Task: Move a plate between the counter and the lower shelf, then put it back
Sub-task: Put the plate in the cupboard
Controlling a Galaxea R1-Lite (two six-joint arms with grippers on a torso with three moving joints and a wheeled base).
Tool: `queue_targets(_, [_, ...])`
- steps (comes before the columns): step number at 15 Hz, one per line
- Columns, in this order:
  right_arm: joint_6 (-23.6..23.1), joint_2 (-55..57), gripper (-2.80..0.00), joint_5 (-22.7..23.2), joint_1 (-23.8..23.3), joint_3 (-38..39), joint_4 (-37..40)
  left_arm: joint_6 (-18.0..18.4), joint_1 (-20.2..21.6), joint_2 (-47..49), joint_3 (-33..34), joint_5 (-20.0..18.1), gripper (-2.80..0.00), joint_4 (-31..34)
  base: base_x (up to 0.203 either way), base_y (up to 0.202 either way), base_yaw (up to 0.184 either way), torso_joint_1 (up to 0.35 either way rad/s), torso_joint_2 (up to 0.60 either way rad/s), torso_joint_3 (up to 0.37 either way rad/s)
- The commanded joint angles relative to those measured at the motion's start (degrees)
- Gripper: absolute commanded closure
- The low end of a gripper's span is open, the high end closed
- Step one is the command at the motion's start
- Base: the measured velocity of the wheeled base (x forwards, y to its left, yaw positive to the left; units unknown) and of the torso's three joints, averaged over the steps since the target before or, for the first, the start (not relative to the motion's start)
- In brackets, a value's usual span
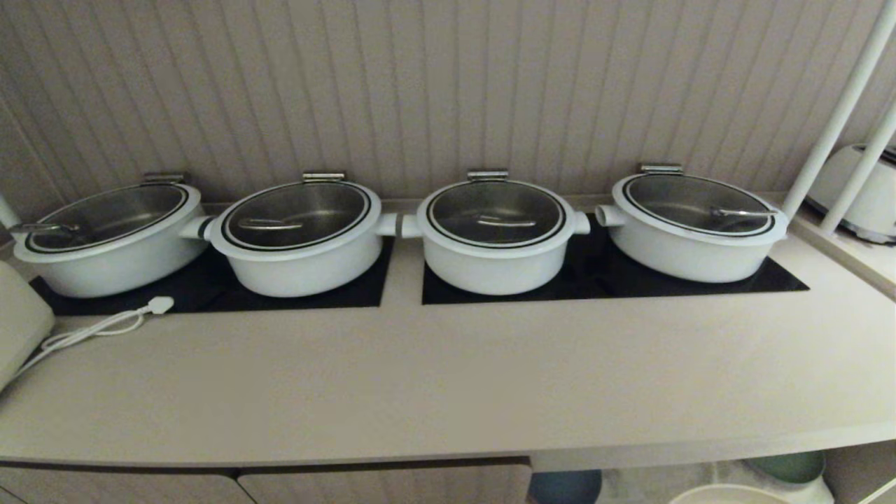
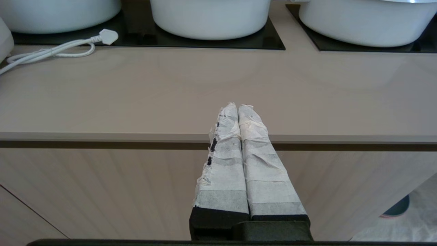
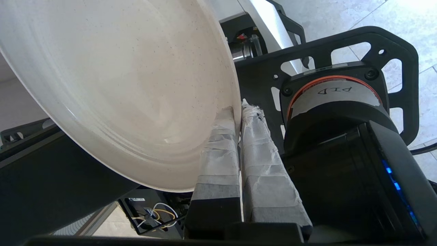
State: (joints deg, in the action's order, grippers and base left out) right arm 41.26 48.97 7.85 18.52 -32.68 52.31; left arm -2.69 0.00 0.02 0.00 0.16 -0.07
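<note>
Between my right gripper (image 3: 239,111) fingertips — plate (image 3: 119,89) rim pinched tight, roughly level, off counter (image 1: 448,378), so thin grip holds. My left gripper (image 2: 238,109) idle at counter edge — jaws closed, empty.

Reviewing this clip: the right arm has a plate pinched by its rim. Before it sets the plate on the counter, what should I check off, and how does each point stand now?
1. Right gripper shut on the plate rim: ok.
2. Plate level: ok, it is roughly level in the right wrist view.
3. Bare stretch of counter in front of the pots: ok.
4. Power cord clear of that stretch, far to the left: ok.
5. Left gripper parked before the counter's front edge, jaws shut: ok.
6. Plate's height against the counter edge: cannot tell.
</note>
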Motion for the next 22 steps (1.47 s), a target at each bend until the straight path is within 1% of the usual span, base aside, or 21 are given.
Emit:
queue_targets(1, [0.2, 0.4, 0.0, 0.1, 0.0, -0.8, 0.2, 0.0, 0.0, 0.0, 0.0, 0.0, 0.0, 0.0, 0.0, 0.0, 0.0, 0.0, 0.0, 0.0])
queue_targets(22, [0.4, 0.7, 0.0, 0.3, 1.7, -0.6, 0.5, 0.0, 0.0, 0.0, 0.0, 0.0, 0.0, 0.0, 0.0, 0.0, 0.0, 0.0, 0.0, 0.0])
